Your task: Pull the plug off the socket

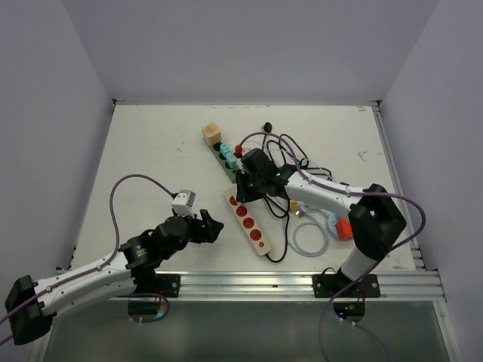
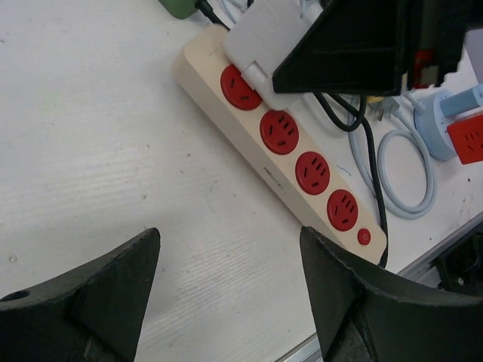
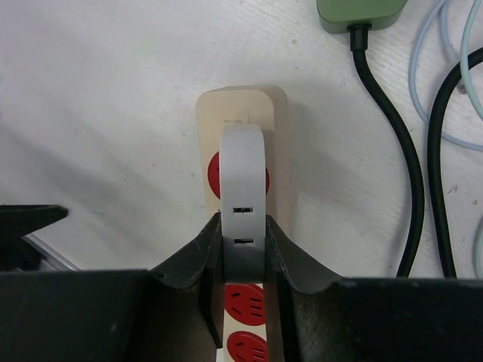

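Cream power strip (image 2: pixel 260 111) lies loose on the table (image 2: pixel 113 151), likely light enough to lift with the pull; left gripper (image 2: pixel 229 240) hovers wide beside it, not touching. Right gripper (image 3: pixel 243 228) is clamped on the flat sides of the white plug (image 3: pixel 243 170), which looks rigid and smooth and is out of the socket, held above the strip; red sockets (image 2: pixel 312 172) empty.

We see a cream plastic power strip (image 2: pixel 272 162) with red sockets (image 2: pixel 279 132), a flat pale grey plug (image 3: pixel 243 173), black fingers (image 3: pixel 190 260), white desk (image 2: pixel 90 136).
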